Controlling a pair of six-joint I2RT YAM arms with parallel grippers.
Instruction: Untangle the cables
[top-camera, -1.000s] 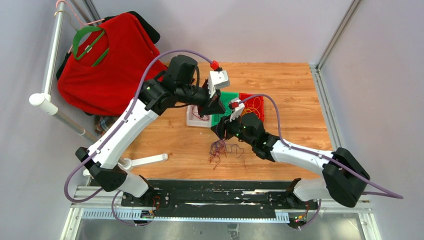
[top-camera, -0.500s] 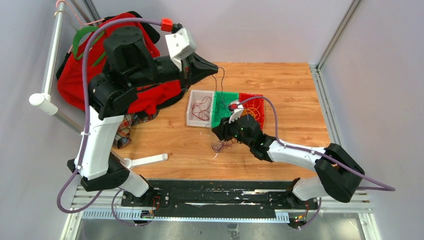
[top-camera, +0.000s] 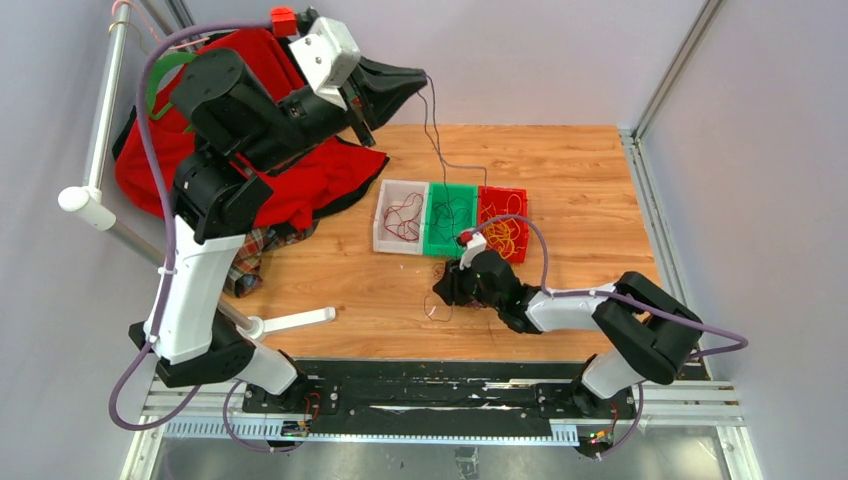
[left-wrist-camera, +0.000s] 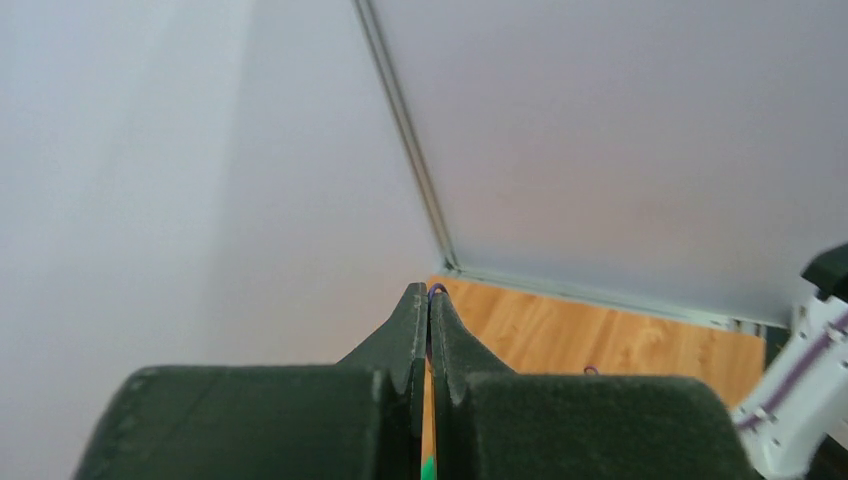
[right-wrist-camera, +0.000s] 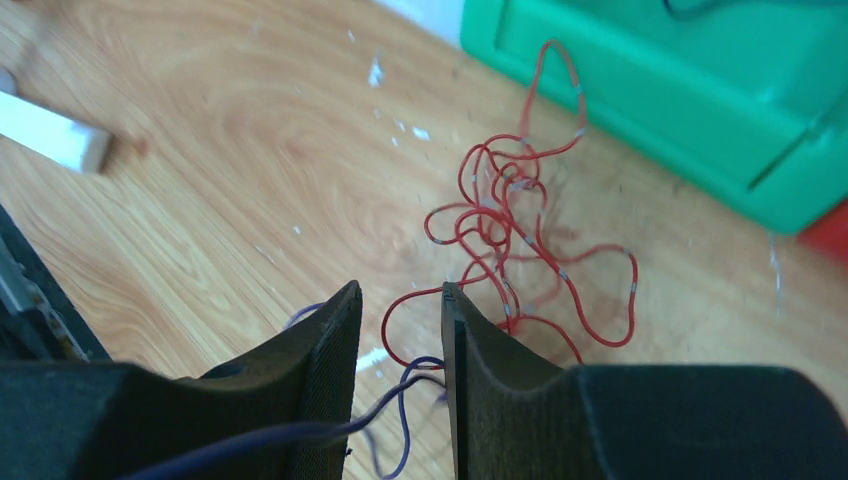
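My left gripper (top-camera: 418, 78) is raised high over the table's back left and is shut on a dark purple cable (top-camera: 437, 130). That cable hangs from its tips down toward the green tray (top-camera: 462, 192). In the left wrist view the jaws (left-wrist-camera: 428, 292) meet, with a purple loop (left-wrist-camera: 436, 288) pinched at the tip. My right gripper (top-camera: 443, 291) sits low on the table in front of the trays and is open. In the right wrist view a purple cable (right-wrist-camera: 400, 400) runs loose through its gap (right-wrist-camera: 400, 295). A tangle of red cable (right-wrist-camera: 510, 230) lies just beyond the fingertips.
Three trays stand side by side: a clear one (top-camera: 384, 240) with dark red cable, the green one, and a red one (top-camera: 520, 193) with yellow-orange cables. A red shirt (top-camera: 240, 180) hangs on a white rack (top-camera: 100, 215) at the left. A white bar (top-camera: 290, 322) lies near the front edge.
The left arm swung up and back from the trays, drawing the purple cable up with it. The right gripper moved nearer the front edge, lower, and its jaws narrowed.
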